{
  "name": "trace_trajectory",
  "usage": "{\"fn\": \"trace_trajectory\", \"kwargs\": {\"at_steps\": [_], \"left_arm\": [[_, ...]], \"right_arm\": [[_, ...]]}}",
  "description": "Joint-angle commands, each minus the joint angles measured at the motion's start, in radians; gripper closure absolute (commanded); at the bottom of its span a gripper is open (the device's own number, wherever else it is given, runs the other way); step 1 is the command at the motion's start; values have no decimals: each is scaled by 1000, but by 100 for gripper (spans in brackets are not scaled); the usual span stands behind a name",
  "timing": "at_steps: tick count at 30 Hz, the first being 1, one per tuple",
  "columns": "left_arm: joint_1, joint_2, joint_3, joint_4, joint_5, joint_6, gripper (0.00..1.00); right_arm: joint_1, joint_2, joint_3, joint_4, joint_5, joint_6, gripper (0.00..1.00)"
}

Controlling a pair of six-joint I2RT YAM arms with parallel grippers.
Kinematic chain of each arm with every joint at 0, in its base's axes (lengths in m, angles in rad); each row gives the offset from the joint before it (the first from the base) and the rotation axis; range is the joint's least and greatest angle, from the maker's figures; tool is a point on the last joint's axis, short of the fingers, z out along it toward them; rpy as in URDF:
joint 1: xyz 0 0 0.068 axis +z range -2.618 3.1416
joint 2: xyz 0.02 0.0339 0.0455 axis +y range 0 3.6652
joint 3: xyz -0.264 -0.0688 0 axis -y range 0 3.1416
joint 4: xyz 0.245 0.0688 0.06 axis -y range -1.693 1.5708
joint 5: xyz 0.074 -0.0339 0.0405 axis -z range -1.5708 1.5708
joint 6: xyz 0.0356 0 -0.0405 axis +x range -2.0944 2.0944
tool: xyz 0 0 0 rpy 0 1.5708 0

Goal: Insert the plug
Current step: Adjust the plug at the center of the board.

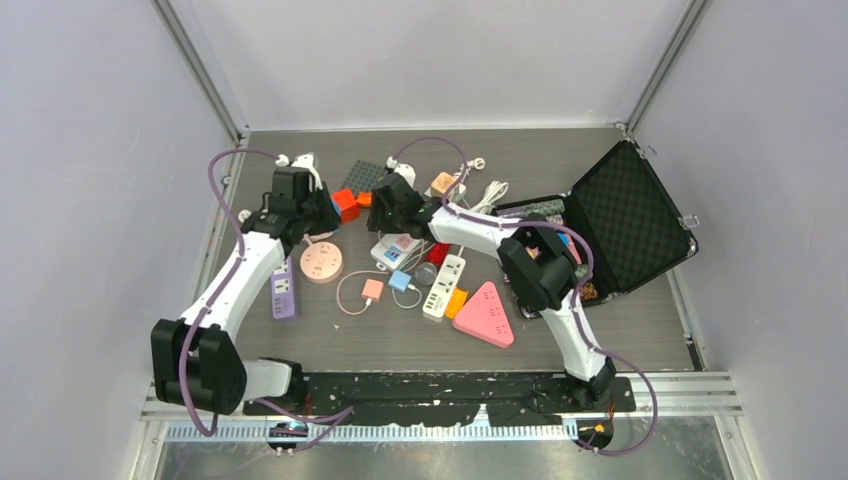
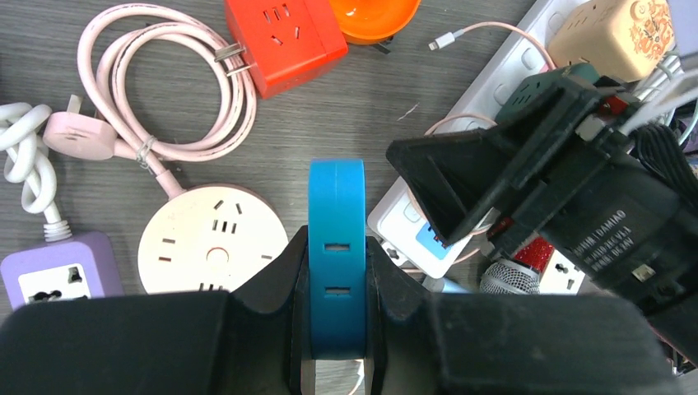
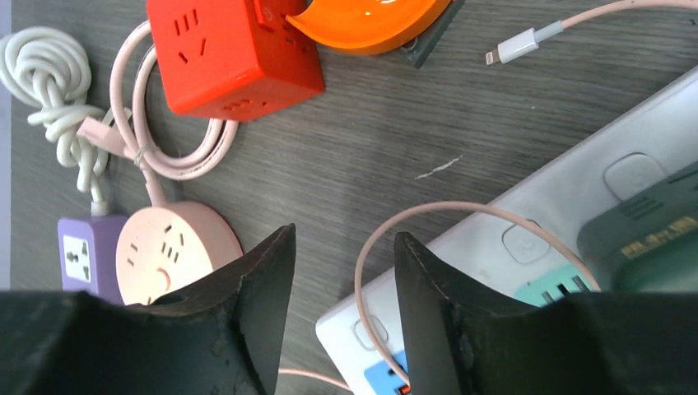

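Closest to your left wrist lens, the left gripper is clenched on the blue plug piece, with one black finger pressed against each flank. You see it edge-on as a narrow slab of smooth, matte blue plastic with a rounded far end and two small rectangular slots, one above the other, on the face turned to the camera. Its long axis runs straight out from the wrist, and the rounded end points away over the table. It hangs above the dark wood-grain surface, between the round pink socket disc and the white power strip.

Your right gripper is released. Its two black, wedge-shaped fingers stand apart with nothing between them except a thin pink cable looping over the strip below.

Further off you can see a glossy red cube socket, a shiny orange curved piece, a coiled pink cord and a boxy purple socket.
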Motion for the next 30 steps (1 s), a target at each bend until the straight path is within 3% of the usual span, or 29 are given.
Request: {"fn": "trace_trajectory", "kwargs": {"at_steps": [1,9,11,14,16,21,30], "left_arm": [[3,-42,-7,9,-20,7,100],[6,-55,-14,-1,-56,28,100],[7,-55,-16,-1,-56,30,100],[8,-54,-16,4,-53,35,100],[7,-51,-16,10,-46,39,100],[8,-39,-28,43,-15,41,100],[-2,40,-37,174,163,44,100]], "right_arm": [[9,31,69,-37,51,92,49],[17,116,151,-97,56,133,54],[17,113,129,-51,37,125,64],[16,94,99,24,22,102,90],[17,61,64,67,23,83,94],[16,-105,-72,213,27,33,95],[6,-485,-370,245,36,-93,95]]}}
